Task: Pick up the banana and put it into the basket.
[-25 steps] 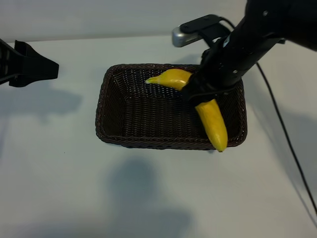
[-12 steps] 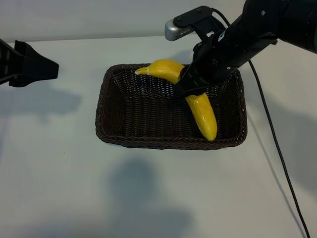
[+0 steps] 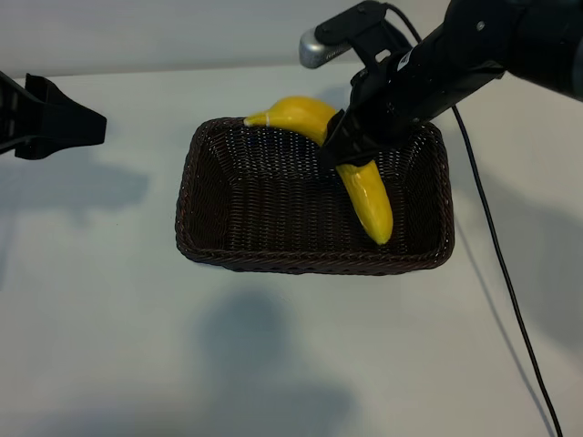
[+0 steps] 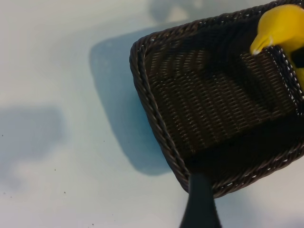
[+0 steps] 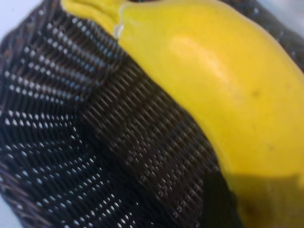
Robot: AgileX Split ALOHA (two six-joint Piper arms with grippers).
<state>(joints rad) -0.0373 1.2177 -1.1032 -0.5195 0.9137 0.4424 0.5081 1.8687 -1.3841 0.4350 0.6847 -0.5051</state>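
Placing step. My right gripper [image 3: 351,155] is clamped around the banana's [image 3: 369,200] middle, holding it over the basket [image 3: 196,196], toward the 2 o'clock part of the interior; the stem pokes past the far rim. Next I judge: swing the stem inside the rim, lower, release. Left gripper [image 3: 86,123] parked at 9 o'clock, jaws apart, empty. No labels or writing visible.

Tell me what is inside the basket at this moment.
Inside the basket only the banana shows, clamped by the right gripper; its stem end pokes over the far rim. The gripper hides the banana's middle, so contact with the bare woven floor cannot be judged.
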